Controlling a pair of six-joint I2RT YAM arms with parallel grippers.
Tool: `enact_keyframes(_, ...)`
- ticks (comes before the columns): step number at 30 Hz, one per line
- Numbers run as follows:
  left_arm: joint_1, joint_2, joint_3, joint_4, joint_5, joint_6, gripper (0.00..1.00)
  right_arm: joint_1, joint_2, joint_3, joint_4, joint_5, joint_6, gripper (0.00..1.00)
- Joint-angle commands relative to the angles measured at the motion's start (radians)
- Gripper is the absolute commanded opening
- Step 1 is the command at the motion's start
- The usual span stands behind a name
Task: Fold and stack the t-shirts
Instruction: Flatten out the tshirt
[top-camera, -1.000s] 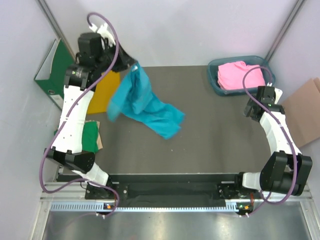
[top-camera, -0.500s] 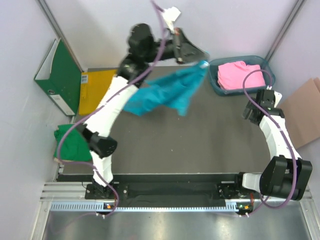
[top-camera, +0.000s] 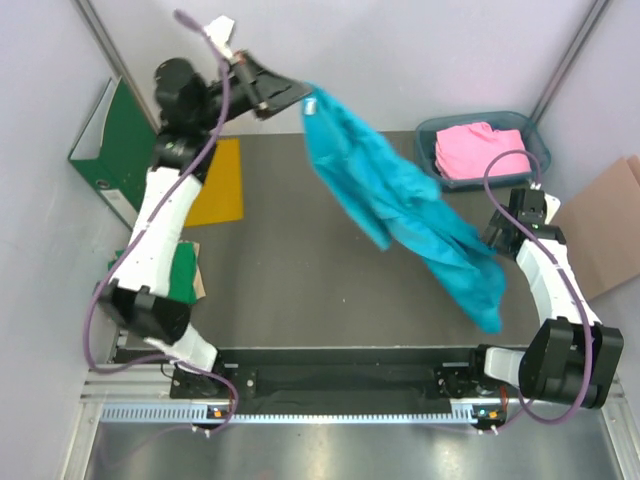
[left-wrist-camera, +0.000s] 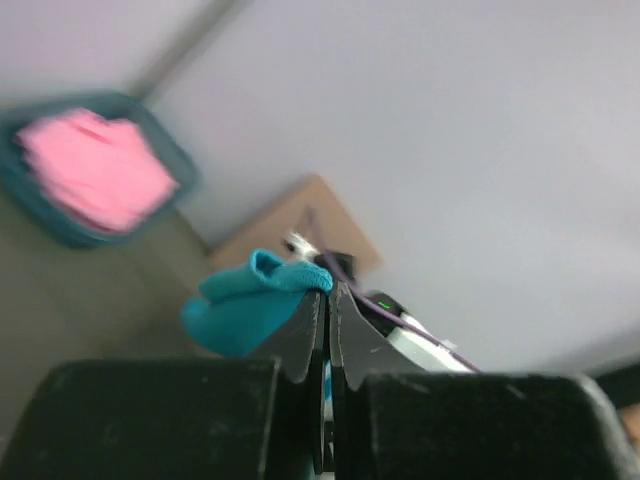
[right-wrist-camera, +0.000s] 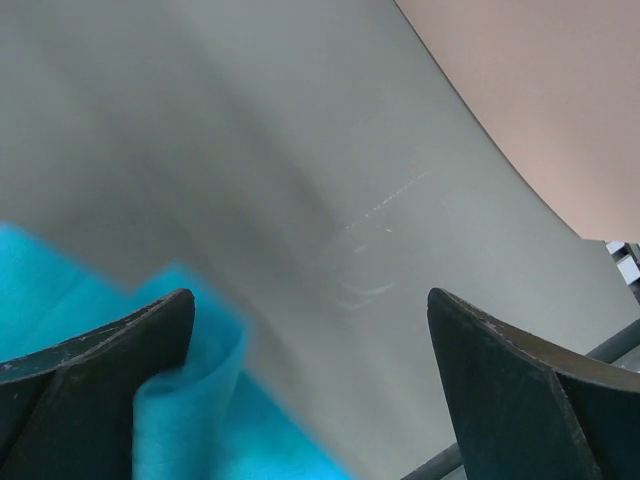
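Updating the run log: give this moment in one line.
left gripper: shut on turquoise t-shirt, held aloft | right gripper: open

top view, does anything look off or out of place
The turquoise t-shirt is not lying flat: the left gripper holds it up high at the back, and the cloth trails diagonally towards the right arm. The green t-shirt sits half hidden by the table's left edge.

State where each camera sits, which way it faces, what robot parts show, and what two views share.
Top external: above and behind the bases, facing down on the table; both arms show, left pincer holding the turquoise shirt.
Left wrist: on the left arm, facing past its shut fingers toward the pink shirt in its bin.
Right wrist: on the right arm, facing a grey surface through the open right pincer.
All three see the turquoise shirt.
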Motion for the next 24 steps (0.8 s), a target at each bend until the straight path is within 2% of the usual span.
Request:
enact_keyframes(1, 0.052, -0.159, -0.35, -0.158, -0.123, 0.217, 0.0, 0.013, -0.014, 0.013, 0.018, 0.007, 0.014, 1.0)
enact_keyframes(6, 0.065, -0.237, -0.822, -0.238, -0.278, 0.379, 0.0, 0.03, 0.037, 0.054, 0.018, 0.01, 0.007, 1.0)
enact_keyframes(9, 0.078, -0.205, -0.976, -0.341, -0.42, 0.438, 0.0, 0.042, 0.061, 0.074, 0.02, 0.011, 0.002, 1.0)
enact_keyframes(11, 0.103, -0.164, -0.989, -0.491, -0.537, 0.48, 0.0, 0.053, 0.072, 0.082, 0.023, 0.013, -0.001, 1.0)
enact_keyframes(14, 0.129, -0.143, -0.946, -0.634, -0.724, 0.5, 0.0, 0.06, 0.078, 0.076, 0.032, 0.007, -0.004, 1.0)
enact_keyframes(19, 0.149, -0.171, -0.888, -0.76, -0.966, 0.431, 0.0, 0.092, 0.08, 0.054, 0.061, -0.015, -0.007, 1.0)
enact_keyframes(20, 0.155, -0.17, -0.86, -0.786, -1.04, 0.411, 0.12, 0.097, 0.081, 0.048, 0.066, -0.015, -0.009, 1.0)
enact_keyframes(21, 0.155, -0.165, -0.842, -0.833, -1.057, 0.393, 0.33, 0.106, 0.084, 0.047, 0.069, -0.015, -0.012, 1.0)
enact_keyframes(22, 0.155, -0.162, -0.82, -0.844, -1.062, 0.377, 0.44, 0.111, 0.092, 0.045, 0.073, -0.013, -0.013, 1.0)
enact_keyframes(23, 0.152, -0.163, -0.782, -0.849, -1.06, 0.371, 0.72, 0.117, 0.097, 0.045, 0.078, -0.013, -0.015, 1.0)
enact_keyframes(24, 0.149, -0.169, -0.768, -0.823, -1.048, 0.37, 0.83, 0.12, 0.103, 0.045, 0.08, -0.013, -0.016, 1.0)
